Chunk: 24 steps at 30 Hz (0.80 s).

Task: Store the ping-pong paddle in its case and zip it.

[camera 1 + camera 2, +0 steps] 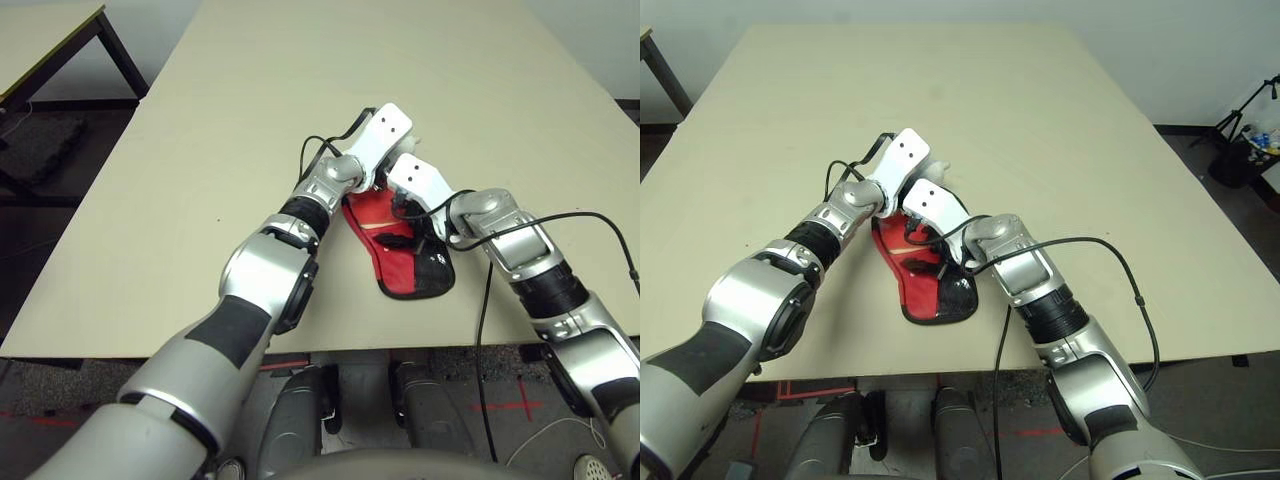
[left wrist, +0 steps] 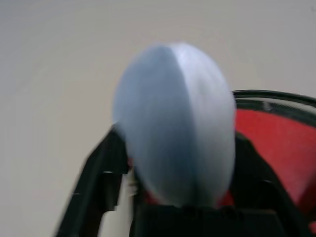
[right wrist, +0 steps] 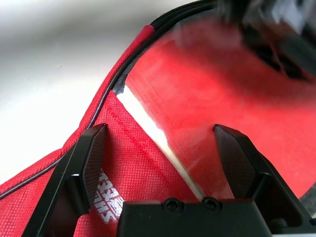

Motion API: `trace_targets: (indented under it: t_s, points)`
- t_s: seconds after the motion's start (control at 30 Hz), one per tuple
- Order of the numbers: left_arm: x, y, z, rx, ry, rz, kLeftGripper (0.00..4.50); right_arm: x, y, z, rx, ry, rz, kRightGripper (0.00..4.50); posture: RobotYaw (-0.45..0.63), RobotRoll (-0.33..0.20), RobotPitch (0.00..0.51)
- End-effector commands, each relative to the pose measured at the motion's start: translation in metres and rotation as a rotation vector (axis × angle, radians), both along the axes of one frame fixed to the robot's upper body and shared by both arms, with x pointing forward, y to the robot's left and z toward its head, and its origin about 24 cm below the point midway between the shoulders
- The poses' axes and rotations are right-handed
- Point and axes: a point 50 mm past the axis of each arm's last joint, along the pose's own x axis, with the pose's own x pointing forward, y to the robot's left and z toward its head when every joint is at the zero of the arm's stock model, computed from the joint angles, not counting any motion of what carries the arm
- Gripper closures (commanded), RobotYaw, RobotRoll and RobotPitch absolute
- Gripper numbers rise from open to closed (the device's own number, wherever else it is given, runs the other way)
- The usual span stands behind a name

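The red case (image 1: 400,262) lies flat near the middle of the table, black trim around it. In the right wrist view my right gripper (image 3: 160,131) stands open just above the case's clear panel (image 3: 197,98); a smooth red face shows through it, probably the ping-pong paddle inside. My left gripper (image 2: 177,136) is at the case's far end with its black fingers (image 2: 98,173) spread open. The paddle's pale handle (image 2: 173,118) sits between them, blurred. I cannot tell whether it touches them. From the head the handle (image 1: 940,166) peeks out past the left hand.
The beige table (image 1: 200,150) has wide bare room all round the case. A black cable (image 1: 485,300) hangs from the right arm over the front edge. Another table (image 1: 40,40) stands off to the far left, and gear sits on the floor at the far right (image 1: 1255,140).
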Motion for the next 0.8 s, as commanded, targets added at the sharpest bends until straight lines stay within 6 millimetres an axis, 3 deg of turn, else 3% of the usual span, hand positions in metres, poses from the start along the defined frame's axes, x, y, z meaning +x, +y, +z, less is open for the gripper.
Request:
trace_targets:
  t_s: [0.03, 0.57, 0.8]
  points:
    - [0.000, 0.002, 0.004, -0.052, 0.019, -0.040, 0.02, -0.003, -0.016, -0.036, -0.058, 0.149, -0.083, 0.00, -0.10, 0.000, 0.147]
    - [0.005, 0.036, 0.040, -0.201, 0.063, -0.107, 0.02, 0.002, -0.020, -0.034, -0.033, 0.144, -0.111, 0.00, -0.07, 0.000, 0.140]
    - [0.001, 0.057, 0.036, -0.193, 0.112, -0.147, 0.02, 0.003, -0.034, -0.010, -0.019, 0.128, -0.141, 0.00, -0.06, 0.000, 0.140]
